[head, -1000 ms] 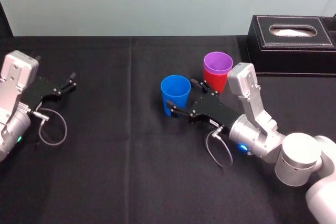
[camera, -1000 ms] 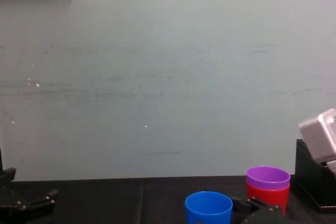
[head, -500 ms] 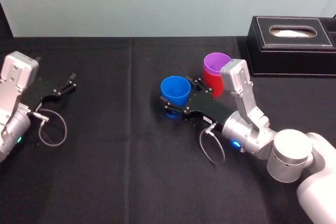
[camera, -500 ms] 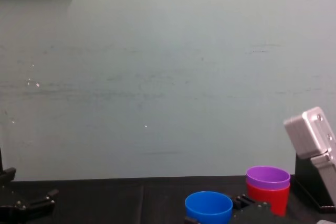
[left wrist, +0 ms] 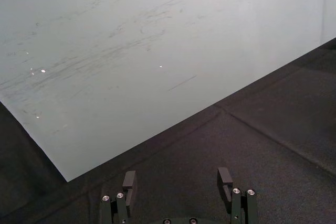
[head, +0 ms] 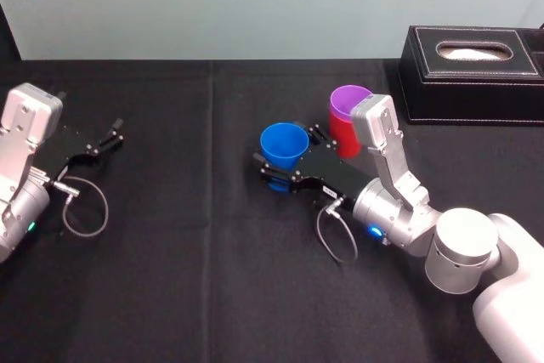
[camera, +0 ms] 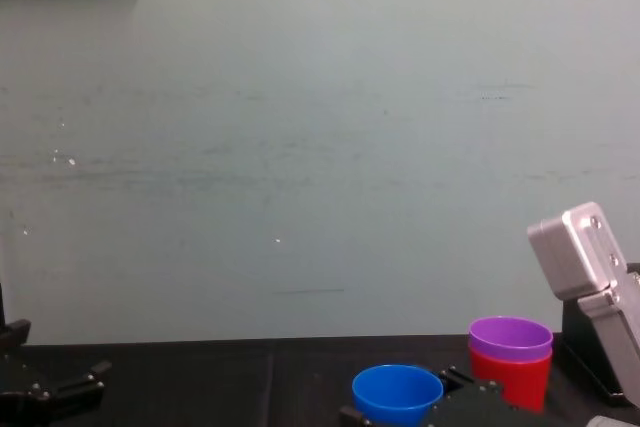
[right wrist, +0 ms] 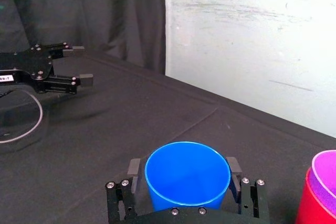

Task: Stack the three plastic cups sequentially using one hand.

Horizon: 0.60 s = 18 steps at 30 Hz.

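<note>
Since a second ago, your right gripper (head: 287, 159) has been sliding forward toward the upper left of the head view, closing in around the blue cup (right wrist: 187, 174). Its two fingers (right wrist: 134, 167) are now standing open on opposite sides of that cup just below the rim, not yet clamping it. The cup is sitting empty at the middle of the head view. You cannot tell whether its base is touching the surface.

Just to its upper right, the purple cup (head: 350, 101) is nesting inside the red cup (head: 344, 138). The purple rim is standing clear above the red one, and nothing is lying inside.

Your left gripper (head: 113, 133) is lying parked at the far left edge, its fingers spread apart around nothing.

A black stitched box (head: 476, 74) is sitting in the upper right corner, well apart from the blue cup. Black cloth (head: 187, 244) is covering the table, and a pale wall (camera: 300, 147) is running behind it.
</note>
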Each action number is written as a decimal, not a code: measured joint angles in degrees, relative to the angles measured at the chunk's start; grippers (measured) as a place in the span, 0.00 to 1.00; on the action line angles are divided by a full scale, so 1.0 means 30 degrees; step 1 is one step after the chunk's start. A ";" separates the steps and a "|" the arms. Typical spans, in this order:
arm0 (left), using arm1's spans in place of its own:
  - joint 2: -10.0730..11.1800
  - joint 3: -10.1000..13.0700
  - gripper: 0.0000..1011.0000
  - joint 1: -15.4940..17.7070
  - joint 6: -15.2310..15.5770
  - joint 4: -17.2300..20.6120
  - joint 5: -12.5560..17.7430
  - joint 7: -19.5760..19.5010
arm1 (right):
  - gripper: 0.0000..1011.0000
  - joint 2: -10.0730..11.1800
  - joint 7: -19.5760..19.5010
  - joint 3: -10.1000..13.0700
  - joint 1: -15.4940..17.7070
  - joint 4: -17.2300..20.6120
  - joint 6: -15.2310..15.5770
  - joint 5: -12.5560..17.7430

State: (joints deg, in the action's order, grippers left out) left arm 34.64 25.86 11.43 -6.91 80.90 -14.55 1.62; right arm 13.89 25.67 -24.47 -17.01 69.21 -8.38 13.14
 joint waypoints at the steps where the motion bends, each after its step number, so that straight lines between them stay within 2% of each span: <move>1: 0.0001 0.0000 0.99 0.0000 0.0000 0.0000 0.0000 -0.0001 | 0.99 -0.0015 -0.0005 0.0011 -0.0002 -0.0015 -0.0026 0.0000; 18: 0.0001 0.0001 0.99 0.0000 0.0001 0.0000 0.0000 -0.0001 | 0.99 -0.0114 -0.0049 0.0098 0.0017 -0.0151 -0.0222 0.0041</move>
State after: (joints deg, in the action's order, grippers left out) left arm 34.65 25.86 11.43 -6.90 80.90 -14.55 1.62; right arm 13.54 25.52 -24.17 -16.96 68.76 -9.04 13.26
